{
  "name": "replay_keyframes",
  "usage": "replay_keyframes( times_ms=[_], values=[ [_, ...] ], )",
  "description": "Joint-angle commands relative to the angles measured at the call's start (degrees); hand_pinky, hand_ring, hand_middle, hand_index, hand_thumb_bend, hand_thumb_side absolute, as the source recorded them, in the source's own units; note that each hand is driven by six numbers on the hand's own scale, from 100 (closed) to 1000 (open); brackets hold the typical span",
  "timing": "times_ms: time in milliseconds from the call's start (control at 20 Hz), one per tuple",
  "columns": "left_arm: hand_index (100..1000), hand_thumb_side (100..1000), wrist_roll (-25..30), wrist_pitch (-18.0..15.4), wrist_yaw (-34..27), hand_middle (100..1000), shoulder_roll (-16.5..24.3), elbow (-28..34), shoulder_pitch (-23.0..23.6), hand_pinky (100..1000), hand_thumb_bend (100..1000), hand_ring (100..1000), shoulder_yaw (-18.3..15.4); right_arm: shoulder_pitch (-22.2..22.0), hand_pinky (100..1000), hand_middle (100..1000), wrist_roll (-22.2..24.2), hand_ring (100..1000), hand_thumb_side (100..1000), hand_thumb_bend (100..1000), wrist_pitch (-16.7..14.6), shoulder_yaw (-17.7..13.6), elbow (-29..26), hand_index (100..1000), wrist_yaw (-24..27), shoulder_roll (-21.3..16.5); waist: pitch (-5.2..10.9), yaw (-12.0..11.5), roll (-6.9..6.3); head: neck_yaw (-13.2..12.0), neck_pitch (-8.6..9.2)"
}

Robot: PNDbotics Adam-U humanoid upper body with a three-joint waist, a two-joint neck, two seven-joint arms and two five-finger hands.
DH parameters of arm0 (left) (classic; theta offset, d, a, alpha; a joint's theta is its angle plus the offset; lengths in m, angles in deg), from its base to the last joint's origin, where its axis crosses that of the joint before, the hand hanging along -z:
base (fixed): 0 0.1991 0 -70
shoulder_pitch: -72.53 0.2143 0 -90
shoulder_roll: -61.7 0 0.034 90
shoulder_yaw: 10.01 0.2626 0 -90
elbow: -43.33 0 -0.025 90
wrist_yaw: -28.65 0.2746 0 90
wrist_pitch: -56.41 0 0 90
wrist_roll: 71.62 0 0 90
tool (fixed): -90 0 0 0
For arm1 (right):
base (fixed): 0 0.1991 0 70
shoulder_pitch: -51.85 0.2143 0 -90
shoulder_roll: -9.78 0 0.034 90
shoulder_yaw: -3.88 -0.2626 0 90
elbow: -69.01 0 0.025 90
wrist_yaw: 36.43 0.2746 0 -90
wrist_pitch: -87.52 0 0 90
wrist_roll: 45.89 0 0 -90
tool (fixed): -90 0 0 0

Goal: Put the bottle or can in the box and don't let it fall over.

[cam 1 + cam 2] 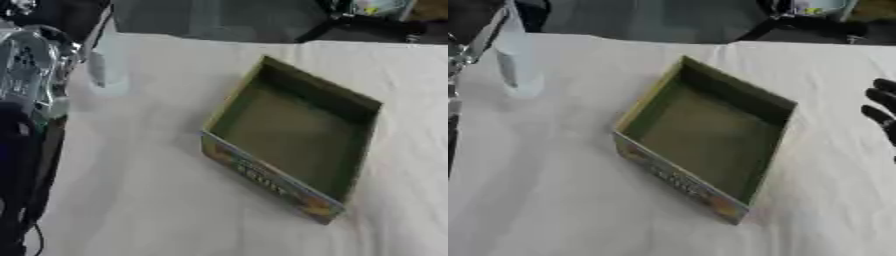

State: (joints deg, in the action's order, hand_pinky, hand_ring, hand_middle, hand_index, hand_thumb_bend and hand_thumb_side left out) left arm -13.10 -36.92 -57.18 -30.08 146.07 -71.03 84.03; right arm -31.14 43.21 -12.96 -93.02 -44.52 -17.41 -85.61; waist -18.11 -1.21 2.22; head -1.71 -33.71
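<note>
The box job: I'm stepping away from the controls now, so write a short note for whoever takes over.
Left hand: raised at the table's far left holding the clear bottle.
Right hand: idle at the right edge, fingers relaxed, holding nothing.
Box: open and holding nothing, in the middle of the white table.
Done: nothing placed yet.
Left: bring the bottle over, set it upright inside the box, then let go gently.

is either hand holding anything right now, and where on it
The left hand holds the clear bottle. The right hand hangs open at the right edge, clear of the box. The bottle hangs from it, far left.
</note>
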Motion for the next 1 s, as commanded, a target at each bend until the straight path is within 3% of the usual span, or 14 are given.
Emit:
replay_keyframes(
  times_ms=[50, 500, 1000],
  values=[
    [958, 1000, -0.17, 0.87, -0.55, 100, -0.66, 1.91, -2.30, 100, 648, 100, 0.78, 0.08, 890, 844, 0.19, 909, 577, 100, -0.12, -0.44, -1.06, 936, 0.84, -1.29, 2.10, 0.07, 0.11, -0.28, -0.21],
    [978, 1000, -1.22, 4.26, -1.24, 100, -5.57, 2.76, -4.57, 100, 635, 100, 4.43, 0.51, 889, 844, 0.01, 909, 568, 100, 0.36, -0.39, -1.06, 936, 3.05, -2.09, 3.81, 0.67, 0.30, -0.29, -1.57],
    [990, 1000, -2.24, 7.17, -1.38, 100, -12.52, 1.55, -3.71, 100, 633, 100, 7.41, 2.15, 889, 848, -1.43, 914, 572, 100, 2.88, -0.50, 0.21, 937, 6.92, -2.62, 5.90, 3.62, 0.90, -0.91, -3.72]
  ],
)
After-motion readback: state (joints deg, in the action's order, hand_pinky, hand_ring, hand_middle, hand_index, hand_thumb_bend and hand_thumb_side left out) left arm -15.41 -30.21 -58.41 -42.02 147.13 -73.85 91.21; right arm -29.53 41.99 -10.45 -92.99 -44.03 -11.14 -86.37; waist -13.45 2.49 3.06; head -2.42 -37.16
